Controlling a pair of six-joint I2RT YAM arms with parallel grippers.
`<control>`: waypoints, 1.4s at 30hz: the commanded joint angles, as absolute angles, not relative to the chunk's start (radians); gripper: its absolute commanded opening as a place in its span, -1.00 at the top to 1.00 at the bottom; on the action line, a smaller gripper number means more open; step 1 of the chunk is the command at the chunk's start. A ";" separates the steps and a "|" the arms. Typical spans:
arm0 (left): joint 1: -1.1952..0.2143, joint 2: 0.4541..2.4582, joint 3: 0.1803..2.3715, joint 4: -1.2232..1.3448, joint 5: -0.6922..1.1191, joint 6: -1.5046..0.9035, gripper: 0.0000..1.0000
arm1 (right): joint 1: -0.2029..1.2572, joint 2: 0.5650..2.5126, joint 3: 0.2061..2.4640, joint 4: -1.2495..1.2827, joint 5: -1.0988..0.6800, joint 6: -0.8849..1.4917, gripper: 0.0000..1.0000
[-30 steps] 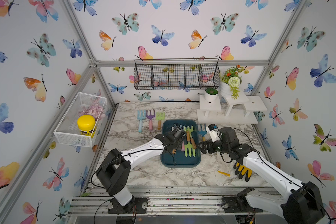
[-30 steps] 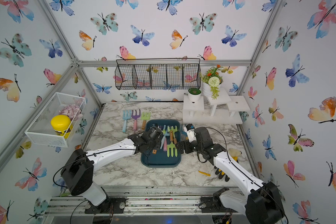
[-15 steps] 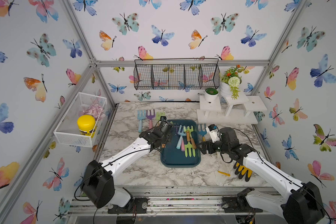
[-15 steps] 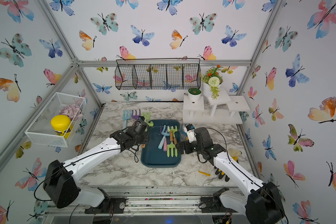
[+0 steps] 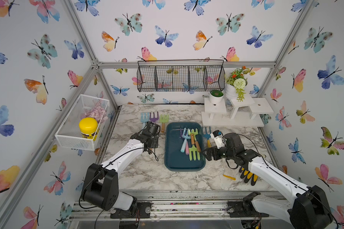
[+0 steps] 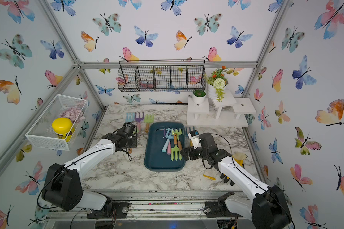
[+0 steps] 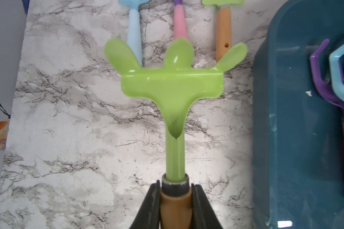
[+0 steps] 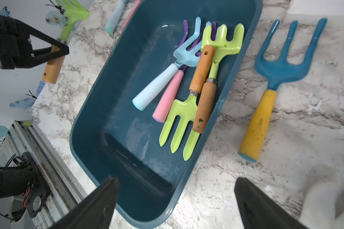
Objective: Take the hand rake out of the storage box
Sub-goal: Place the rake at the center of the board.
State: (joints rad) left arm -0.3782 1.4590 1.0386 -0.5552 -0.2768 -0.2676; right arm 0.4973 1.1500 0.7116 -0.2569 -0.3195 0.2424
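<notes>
My left gripper is shut on the brown wooden handle of a green hand rake. It holds the rake above the marble table, left of the dark teal storage box, clear of its rim. The right wrist view shows that same grip from the side. In both top views the wrist covers most of the rake. Several more hand tools lie in the box's right half. My right gripper stands open and holds nothing, just over the box's near right corner.
Three rakes lie in a row at the back left of the table. A blue fork with a yellow handle lies right of the box. Black-and-yellow gloves are at the front right, a white stepped stand at the back right.
My left gripper has carried the green rake out of the box and leftward over the table. The right arm has shifted slightly toward the front.
</notes>
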 commanded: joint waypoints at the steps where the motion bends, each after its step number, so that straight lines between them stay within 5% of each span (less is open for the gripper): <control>1: -0.352 1.513 1.070 -0.585 -0.317 -0.226 0.74 | 0.499 1.119 0.687 -0.245 -0.364 0.242 -0.97; 15: -0.299 1.743 1.088 -0.575 -0.510 -0.217 0.72 | 0.499 1.174 0.687 -0.244 -0.431 0.241 -0.97; 34: -0.249 1.757 1.025 -0.448 -0.407 -0.171 0.67 | 0.501 1.223 0.703 -0.264 -0.417 0.240 -0.97; 42: -0.249 1.713 1.012 -0.442 -0.351 -0.169 0.49 | 0.500 1.209 0.698 -0.262 -0.420 0.241 -0.97</control>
State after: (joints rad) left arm -0.2543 1.7508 1.0214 -0.4450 -0.3981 -0.1791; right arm 0.4973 1.2270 0.6926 -0.2543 -0.4122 0.2428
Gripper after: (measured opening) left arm 0.267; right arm 0.984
